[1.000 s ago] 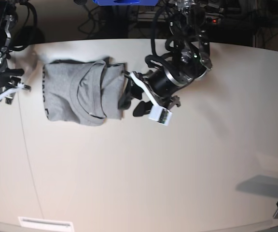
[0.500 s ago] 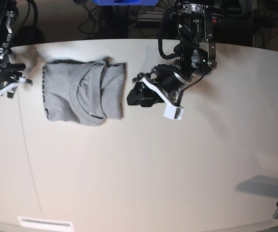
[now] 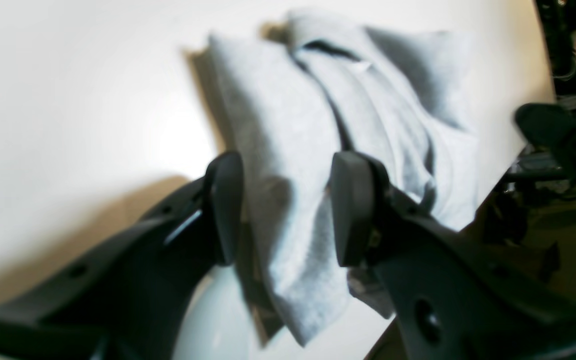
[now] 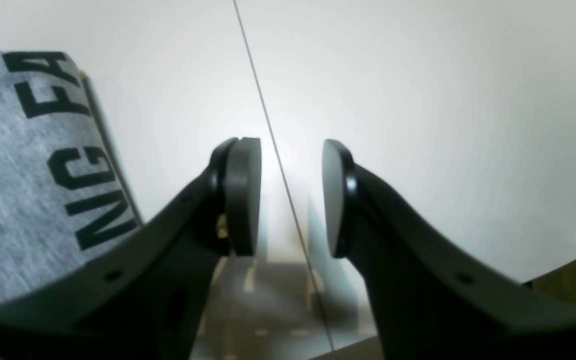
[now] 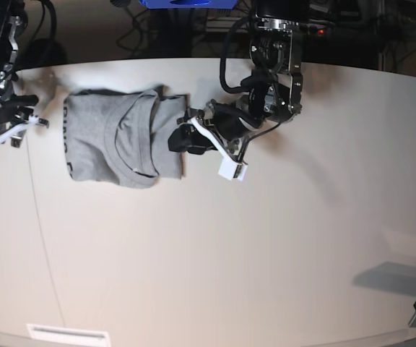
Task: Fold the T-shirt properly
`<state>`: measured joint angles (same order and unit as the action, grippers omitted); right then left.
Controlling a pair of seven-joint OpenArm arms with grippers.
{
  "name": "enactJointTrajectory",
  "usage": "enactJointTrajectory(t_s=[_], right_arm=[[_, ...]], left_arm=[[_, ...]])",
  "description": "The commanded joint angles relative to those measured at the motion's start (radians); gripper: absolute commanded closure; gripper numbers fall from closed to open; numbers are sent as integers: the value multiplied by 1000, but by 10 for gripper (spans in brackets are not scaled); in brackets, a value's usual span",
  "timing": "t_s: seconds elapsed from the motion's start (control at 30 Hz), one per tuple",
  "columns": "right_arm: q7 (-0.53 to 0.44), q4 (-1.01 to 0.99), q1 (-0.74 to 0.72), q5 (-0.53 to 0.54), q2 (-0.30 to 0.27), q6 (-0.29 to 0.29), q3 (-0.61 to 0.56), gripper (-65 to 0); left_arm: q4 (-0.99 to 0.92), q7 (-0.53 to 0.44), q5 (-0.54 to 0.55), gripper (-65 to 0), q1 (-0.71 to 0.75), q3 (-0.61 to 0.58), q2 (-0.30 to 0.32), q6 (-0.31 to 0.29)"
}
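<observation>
Left wrist view: the light heather-grey cotton T-shirt lies folded in a bundle on the pale cream tabletop. The left gripper hovers over the bundle's near edge, its two black fingers moderately apart with cloth showing in the gap between them; nothing is pinched.

Right wrist view: the right gripper hangs above bare tabletop, its fingers narrowly apart and empty, straddling a thin dark seam line. The T-shirt's edge, bearing black block capital lettering, lies off to the left, apart from the fingers.

Base view: the folded T-shirt sits at the tabletop's far left part. The left gripper is at the shirt's right edge, closer than half a second ago, when it stood clear of the cloth. The right gripper waits beside the shirt's other edge, much as before.
</observation>
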<state>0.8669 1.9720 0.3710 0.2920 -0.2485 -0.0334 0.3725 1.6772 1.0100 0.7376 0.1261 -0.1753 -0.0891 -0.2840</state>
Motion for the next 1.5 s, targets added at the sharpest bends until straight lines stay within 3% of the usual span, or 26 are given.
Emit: enactJointTrajectory(t_s=[0.0,0.33,0.63,1.07,1.13,1.27,1.4,1.47], right_arm=[[-21,14,-5,-1,-15,0,4,-197],[-22,14,-11,-1,-15,0,4,-197],[-22,0,-22,-1,-15,0,4,-197],[-22,-1,-28,-1,-15,0,6,-197],[-22,-6,-28,-1,-15,0,6,-197],[-22,-27,-28,-1,-19,0,6,-197],[-24,-50,-50,-1,-24,0,4,-197],[-24,-52,-59,-1,-38,0,4,-197]], left_arm=[[19,-16,30,-289,-24,-10,-10,-7],[-141,-16,32,-289,-88,-13,-31,-7],[-170,-16,29,-282,-138,-115,-34,-5],[-205,-16,24,-274,-156,-111,-48,-4],[-205,-16,24,-232,-156,-109,-47,-4],[-202,-16,24,-89,-158,-111,-38,-4],[-139,-16,24,-72,-147,-105,15,-2],[-81,-16,24,-7,-139,-80,47,30]])
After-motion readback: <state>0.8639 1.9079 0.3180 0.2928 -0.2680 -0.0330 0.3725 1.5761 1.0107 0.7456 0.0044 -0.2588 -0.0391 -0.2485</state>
